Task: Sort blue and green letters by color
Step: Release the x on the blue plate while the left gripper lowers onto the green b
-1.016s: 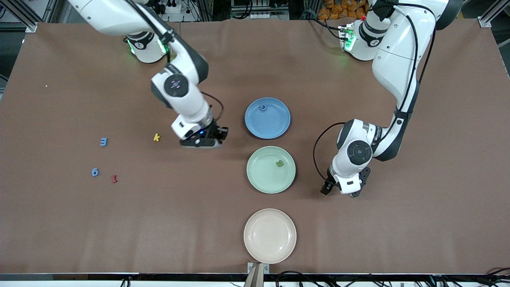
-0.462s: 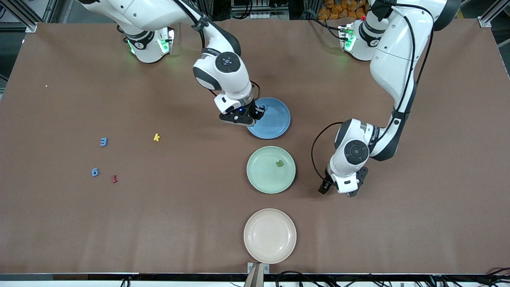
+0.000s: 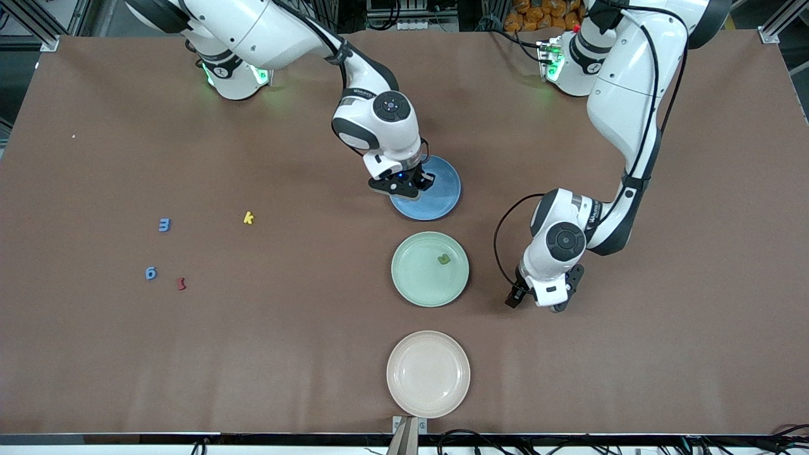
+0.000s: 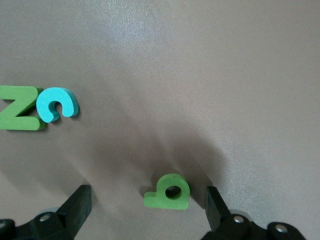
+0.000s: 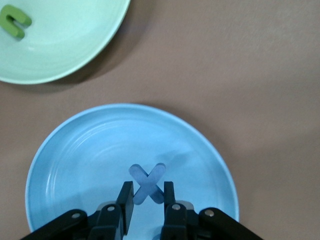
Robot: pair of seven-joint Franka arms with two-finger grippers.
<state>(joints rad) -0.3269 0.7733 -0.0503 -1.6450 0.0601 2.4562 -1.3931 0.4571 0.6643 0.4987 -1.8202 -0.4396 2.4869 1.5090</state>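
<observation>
A: Front view first: what is seen of the right gripper (image 3: 411,187)?

B: It is held over the blue plate (image 3: 442,199), at the edge toward the right arm's end of the table. In the right wrist view its jaws are seen drawn together on a blue x (image 5: 147,183), which is gripped just above the plate's floor.

A: And the left gripper (image 3: 542,302)?

B: It is kept low over bare table beside the green plate (image 3: 411,278), toward the left arm's end. Its jaws are spread wide and nothing is held. In the left wrist view a green p-shaped letter (image 4: 169,192) is seen lying on the table between the fingers (image 4: 76,205), touched by neither. A green z (image 4: 19,108) and a light blue c (image 4: 57,104) are shown touching each other, well apart from it.

A: Where are the other pieces?

B: A green letter (image 3: 445,259) is lying in the green plate. A blue 3 (image 3: 164,224) and a blue 6 (image 3: 150,273) are left on the table toward the right arm's end, the 6 nearer the camera. A yellow k (image 3: 248,218) and a dark red piece (image 3: 181,283) are found near them. A cream plate (image 3: 404,392) is set nearest the camera.
</observation>
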